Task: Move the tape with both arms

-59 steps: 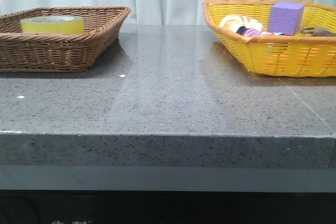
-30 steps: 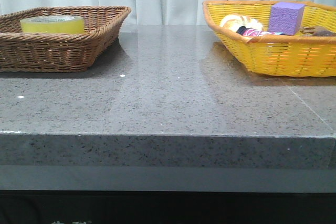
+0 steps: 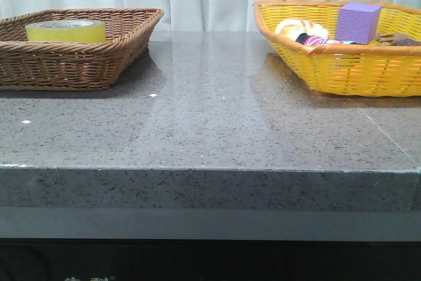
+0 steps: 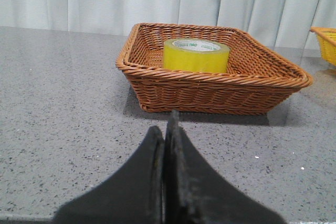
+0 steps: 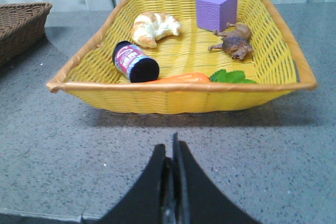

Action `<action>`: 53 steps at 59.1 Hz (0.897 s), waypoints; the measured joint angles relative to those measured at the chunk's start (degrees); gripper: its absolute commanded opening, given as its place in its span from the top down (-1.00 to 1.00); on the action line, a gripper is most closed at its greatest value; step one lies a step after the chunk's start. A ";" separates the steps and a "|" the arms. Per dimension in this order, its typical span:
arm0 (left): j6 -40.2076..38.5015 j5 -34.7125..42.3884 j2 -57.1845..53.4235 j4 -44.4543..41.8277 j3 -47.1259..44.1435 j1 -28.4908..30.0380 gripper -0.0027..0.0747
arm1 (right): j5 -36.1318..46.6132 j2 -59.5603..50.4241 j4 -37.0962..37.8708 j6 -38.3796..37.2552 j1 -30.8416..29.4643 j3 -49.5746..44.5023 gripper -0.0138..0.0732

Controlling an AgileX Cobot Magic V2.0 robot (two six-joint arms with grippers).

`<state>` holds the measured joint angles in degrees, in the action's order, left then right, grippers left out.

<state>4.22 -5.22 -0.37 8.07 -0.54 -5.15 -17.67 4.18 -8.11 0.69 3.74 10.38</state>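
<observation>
The yellow tape roll (image 3: 66, 30) lies flat inside the brown wicker basket (image 3: 79, 64) at the table's back left; the left wrist view shows the tape (image 4: 195, 55) with its white, green-printed core facing up. My left gripper (image 4: 167, 129) is shut and empty, hovering over bare tabletop short of that basket (image 4: 210, 95). My right gripper (image 5: 169, 148) is shut and empty too, hanging in front of the yellow basket (image 5: 184, 98). Neither arm shows in the front view.
The yellow basket (image 3: 355, 70) at the back right holds a purple cube (image 3: 358, 22), a croissant (image 5: 154, 27), a small can (image 5: 135, 62), a carrot (image 5: 178, 78) with green leaves and a brown toy animal (image 5: 234, 41). Grey stone tabletop (image 3: 210, 116) lies between the baskets; curtains hang behind.
</observation>
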 measured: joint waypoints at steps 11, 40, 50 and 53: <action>0.00 0.00 0.00 0.03 0.00 0.00 0.98 | 6.08 -4.54 -0.49 0.00 0.00 -6.74 0.84; 0.00 0.00 0.00 0.03 0.00 0.00 0.98 | 13.23 -4.77 -0.72 -0.10 -2.43 -11.94 0.84; 0.00 0.00 0.00 0.03 0.00 0.00 0.98 | 13.35 -4.77 -0.82 -0.10 -2.43 -11.94 0.84; 0.00 0.00 0.00 0.03 0.00 0.00 0.98 | 13.35 -4.77 -0.82 -0.10 -2.43 -11.94 0.84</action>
<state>4.22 -5.22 -0.37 8.09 -0.54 -5.15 -4.33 -0.59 -8.92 0.59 1.30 -1.56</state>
